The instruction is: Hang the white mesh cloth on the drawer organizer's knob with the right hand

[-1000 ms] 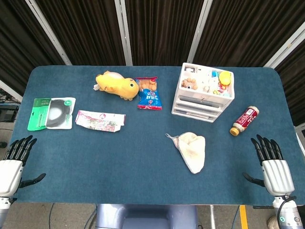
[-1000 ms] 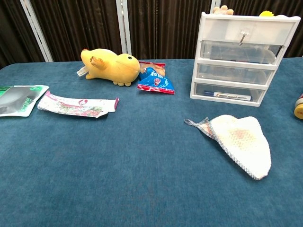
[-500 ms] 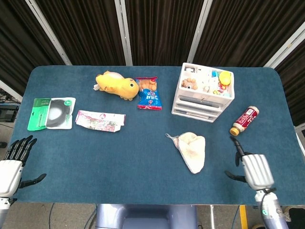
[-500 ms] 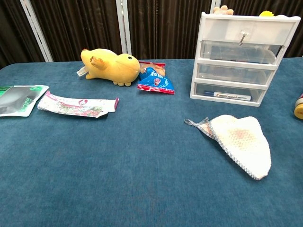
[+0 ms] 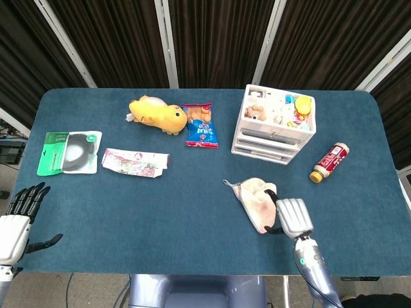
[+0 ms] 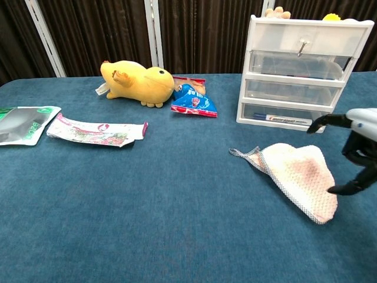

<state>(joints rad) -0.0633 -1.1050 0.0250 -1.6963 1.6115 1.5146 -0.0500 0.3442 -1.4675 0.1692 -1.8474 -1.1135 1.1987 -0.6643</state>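
Observation:
The white mesh cloth (image 5: 255, 200) (image 6: 294, 174) lies flat on the blue table, in front of the white drawer organizer (image 5: 276, 125) (image 6: 303, 71). A small metal knob (image 6: 302, 44) sticks out of the organizer's top drawer. My right hand (image 5: 292, 218) (image 6: 359, 147) is at the cloth's right edge with its fingers half closed. One dark fingertip (image 5: 270, 190) reaches over the cloth and nothing is held. My left hand (image 5: 16, 218) rests open off the table's near left corner, seen only in the head view.
A brown bottle (image 5: 329, 162) lies right of the organizer. A yellow plush toy (image 5: 156, 114) and a blue snack bag (image 5: 201, 128) sit at the back. A pink wrapper (image 5: 135, 162) and a green-white packet (image 5: 69, 153) lie at the left.
My right hand has swept left from the table's near right edge to the cloth's right side and now shows in the chest view. The cloth and my left hand have not moved.

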